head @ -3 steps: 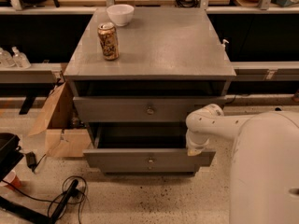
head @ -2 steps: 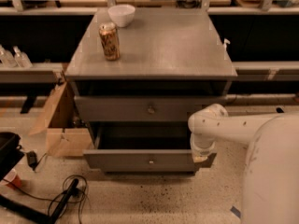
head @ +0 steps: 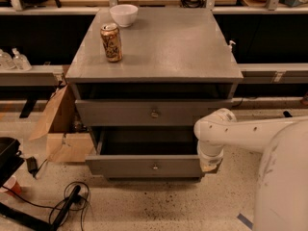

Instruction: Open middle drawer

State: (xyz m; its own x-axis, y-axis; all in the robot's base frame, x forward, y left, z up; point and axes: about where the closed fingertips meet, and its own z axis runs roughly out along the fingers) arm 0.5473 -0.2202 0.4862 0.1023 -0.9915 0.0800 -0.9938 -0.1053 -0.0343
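cabinet top [head: 192, 47]: can [head: 111, 42] front left, bowl [head: 123, 14] behind it
top drawer [head: 120, 113]: just under cabinet top
middle drawer [head: 125, 166]: below top drawer, pulled out forward
gripper [head: 210, 166]: at right end of middle drawer's front
cardboard box [head: 60, 129]: on floor, left of cabinet

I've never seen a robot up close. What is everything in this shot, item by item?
grey flat-topped cabinet: one, grey, centre of view
white round bowl: one, white, back left of the cabinet top
gold drink can: one, gold-brown, upright in front of the bowl
top drawer: one, grey, pulled open, under the cabinet top
middle drawer: one, grey, pulled out below the top drawer
brown cardboard box: one, brown, floor left of the cabinet
black cables: one tangle, black, floor at lower left
clear bottles: two, clear, ledge at far left
white robot arm: one, white, reaching in from the right
end effector: one, pale, at the middle drawer's right front corner
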